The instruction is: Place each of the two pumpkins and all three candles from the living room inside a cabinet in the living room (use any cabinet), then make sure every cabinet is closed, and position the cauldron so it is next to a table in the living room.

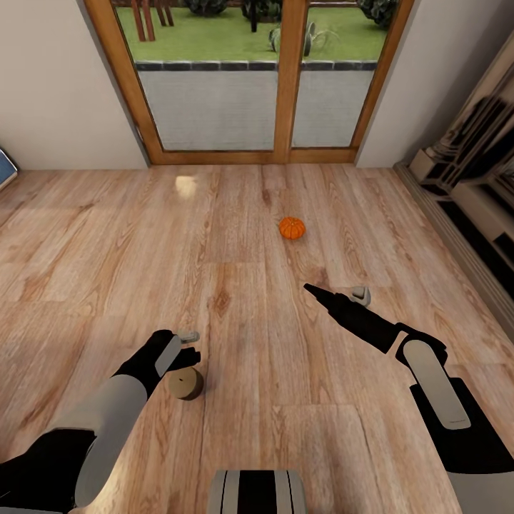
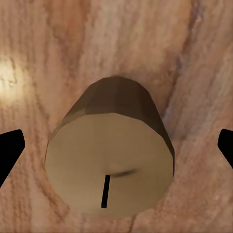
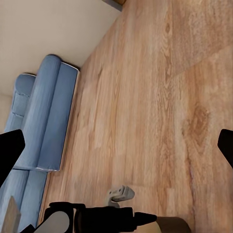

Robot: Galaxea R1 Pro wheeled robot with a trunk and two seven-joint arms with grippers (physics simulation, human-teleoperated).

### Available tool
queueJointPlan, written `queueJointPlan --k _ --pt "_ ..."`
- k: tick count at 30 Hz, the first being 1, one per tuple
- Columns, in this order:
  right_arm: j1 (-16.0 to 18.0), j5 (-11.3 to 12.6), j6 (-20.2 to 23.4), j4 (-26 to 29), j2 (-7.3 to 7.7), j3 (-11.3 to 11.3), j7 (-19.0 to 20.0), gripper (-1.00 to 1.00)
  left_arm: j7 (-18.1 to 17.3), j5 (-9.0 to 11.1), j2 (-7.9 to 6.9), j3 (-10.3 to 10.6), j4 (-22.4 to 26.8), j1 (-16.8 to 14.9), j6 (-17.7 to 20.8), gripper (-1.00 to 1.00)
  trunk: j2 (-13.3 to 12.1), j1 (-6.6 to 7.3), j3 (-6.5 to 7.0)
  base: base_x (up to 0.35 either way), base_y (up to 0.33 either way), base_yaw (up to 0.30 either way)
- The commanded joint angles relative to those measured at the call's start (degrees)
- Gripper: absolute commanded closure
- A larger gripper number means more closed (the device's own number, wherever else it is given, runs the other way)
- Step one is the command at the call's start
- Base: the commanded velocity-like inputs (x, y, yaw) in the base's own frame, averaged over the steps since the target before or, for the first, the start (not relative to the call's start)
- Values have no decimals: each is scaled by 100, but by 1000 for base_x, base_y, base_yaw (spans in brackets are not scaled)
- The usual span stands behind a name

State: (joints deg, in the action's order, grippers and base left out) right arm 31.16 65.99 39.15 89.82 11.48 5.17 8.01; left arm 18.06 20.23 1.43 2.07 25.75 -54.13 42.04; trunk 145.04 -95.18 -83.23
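A stubby tan-cream candle [image 1: 187,383] rests on the wood floor just below my left gripper [image 1: 188,348]. The left wrist view looks down on the candle [image 2: 111,160], with its dark wick showing. My left gripper [image 2: 116,145] is open there, its black fingertips [image 2: 9,150] wide apart on either side and clear of the candle. An orange pumpkin [image 1: 291,228] sits on the floor further ahead, toward the glass doors. My right gripper [image 1: 338,292] hovers open over bare floor, short of the pumpkin and to its right. In the right wrist view the right gripper [image 3: 116,145] is also spread open.
Wood-framed glass doors [image 1: 289,78] close the far wall. A beige and black fireplace [image 1: 471,193] runs along the right wall. The right wrist view shows a blue sofa [image 3: 46,116] along the wall, and a sliver of blue sofa [image 1: 6,169] sits at the head view's left edge.
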Motion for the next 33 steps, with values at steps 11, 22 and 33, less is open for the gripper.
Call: queueJointPlan --k 11,22,33 --pt "3 -7 14 0 3 1 16 -100 57 51 -2 24 9 -1 15 -100 5 -7 -70 0 0 0" --pt "1 -7 31 0 3 1 16 -100 58 48 4 29 9 -1 15 -100 7 -9 -92 0 0 0" --pt "-3 -7 40 0 3 1 16 -100 57 51 6 25 3 -1 15 -100 13 -22 -203 0 0 0"
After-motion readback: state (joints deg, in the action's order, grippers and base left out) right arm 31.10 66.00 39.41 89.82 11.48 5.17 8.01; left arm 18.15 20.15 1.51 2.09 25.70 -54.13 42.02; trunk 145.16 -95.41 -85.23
